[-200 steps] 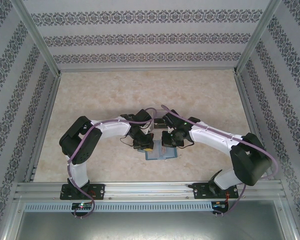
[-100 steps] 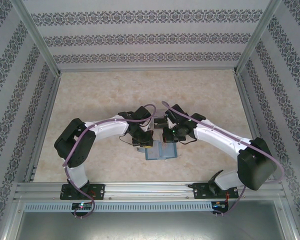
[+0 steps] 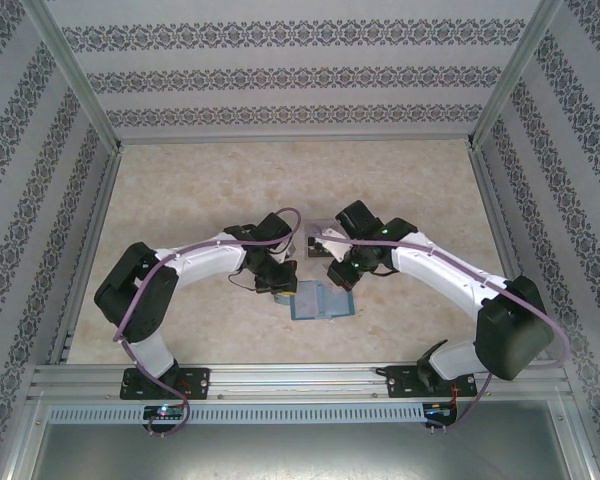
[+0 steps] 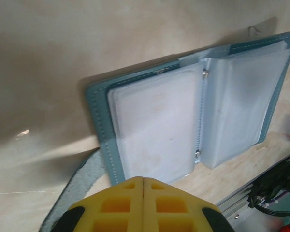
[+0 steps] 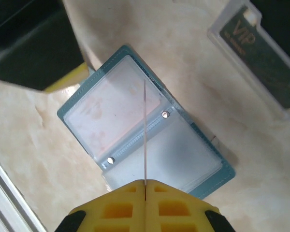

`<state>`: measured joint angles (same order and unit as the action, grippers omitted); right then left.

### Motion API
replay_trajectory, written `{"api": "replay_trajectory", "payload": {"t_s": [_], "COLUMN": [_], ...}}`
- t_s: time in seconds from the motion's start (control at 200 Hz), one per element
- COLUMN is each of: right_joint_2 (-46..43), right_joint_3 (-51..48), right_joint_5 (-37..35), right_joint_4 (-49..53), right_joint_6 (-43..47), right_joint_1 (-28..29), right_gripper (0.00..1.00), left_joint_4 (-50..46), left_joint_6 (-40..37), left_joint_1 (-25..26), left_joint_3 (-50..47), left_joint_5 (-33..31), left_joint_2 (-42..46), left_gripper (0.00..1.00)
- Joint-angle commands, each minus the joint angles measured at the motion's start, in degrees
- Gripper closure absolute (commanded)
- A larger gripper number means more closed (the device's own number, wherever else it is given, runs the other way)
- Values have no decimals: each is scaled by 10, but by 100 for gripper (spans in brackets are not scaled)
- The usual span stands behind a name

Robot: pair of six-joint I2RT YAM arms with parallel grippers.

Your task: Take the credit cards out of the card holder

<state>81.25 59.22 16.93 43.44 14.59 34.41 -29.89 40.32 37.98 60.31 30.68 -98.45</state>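
One credit card (image 5: 144, 130) pinched edge-on in the right gripper (image 5: 145, 187), over the open card holder (image 5: 117, 113).

Holder lies flat and spread open, clear sleeves up, teal border showing all round. It sits on the table (image 3: 180, 200) between the two grippers, near the front rail (image 3: 300, 378). Right jaws clenched on the card's near edge, with the card standing upright above the holder's spine. Left gripper (image 4: 143, 188) jaws pressed together, nothing visible between them, just beside the holder's left edge and over its teal strap (image 4: 82, 181). Clear tray (image 5: 261, 55) lies near the holder's far side, not touching. Bare table beyond the tray, and to left and right.
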Motion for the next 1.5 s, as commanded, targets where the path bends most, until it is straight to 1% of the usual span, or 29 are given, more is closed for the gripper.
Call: {"api": "replay_trajectory", "payload": {"t_s": [0.0, 0.19, 0.29, 0.485, 0.969, 1.339, 1.494], "right_joint_2": [3, 28, 51, 111, 275, 384, 429], "right_joint_3": [32, 72, 100, 160, 372, 551, 611], "right_joint_5": [-12, -46, -71, -79, -62, -56, -60], "right_joint_4": [46, 100, 133, 172, 246, 315, 342], "right_joint_6": [146, 257, 298, 360, 443, 471, 480], "right_joint_1": [-12, -13, -14, -33, -80, -85, -83], "right_gripper": [100, 100, 100, 100, 100, 100, 100], "left_joint_4": [10, 9, 11, 21, 15, 7, 5], "left_joint_6": [-10, -13, -13, -6, -1, 1, 0], "left_joint_1": [-12, -25, -32, -42, -64, -80, -89], "left_joint_3": [-17, -35, -45, -64, -78, -88, -95], "left_joint_5": [-14, -16, -16, -14, -20, -23, -24], "left_joint_2": [25, 39, 49, 62, 88, 107, 117], "left_gripper": [97, 97, 97, 97, 97, 97, 97]}}
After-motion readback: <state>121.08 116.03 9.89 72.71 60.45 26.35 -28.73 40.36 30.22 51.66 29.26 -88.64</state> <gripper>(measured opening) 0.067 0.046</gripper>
